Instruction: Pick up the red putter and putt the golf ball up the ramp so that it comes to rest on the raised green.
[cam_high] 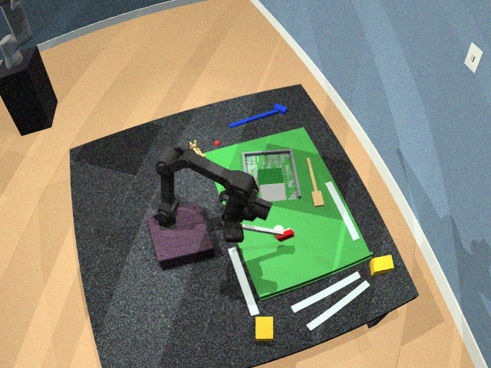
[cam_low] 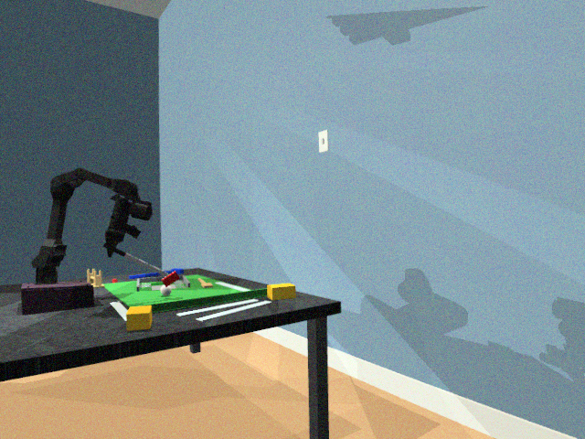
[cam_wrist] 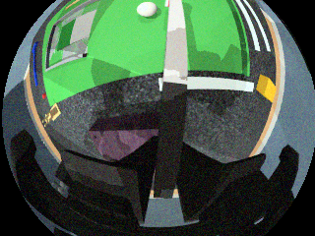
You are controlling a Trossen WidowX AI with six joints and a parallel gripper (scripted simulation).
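The gripper (cam_high: 234,238) (cam_low: 110,250) (cam_wrist: 163,141) is pinching the red putter (cam_high: 285,234) (cam_low: 170,278) (cam_wrist: 175,44) by its handle. The white ball (cam_high: 278,228) (cam_low: 164,290) (cam_wrist: 147,9) is sitting lower than the gripper, on the green mat (cam_high: 305,253) (cam_low: 142,300) (cam_wrist: 123,44).

We see an arm (cam_high: 205,166) (cam_low: 96,176) that is matte black nearly all over, built of slim, straight links between chunkier, rounded joints. Near the wrist we make out a stubby, blocky housing (cam_high: 259,208) (cam_low: 141,209) jutting from the side. The pincer (cam_high: 222,225) (cam_low: 111,250) (cam_wrist: 163,141) is black too, and up close we find broad, flat-faced, angular fingers that taper toward their tips, flanked by curved dark pieces. Small markings are too dim for us to read.
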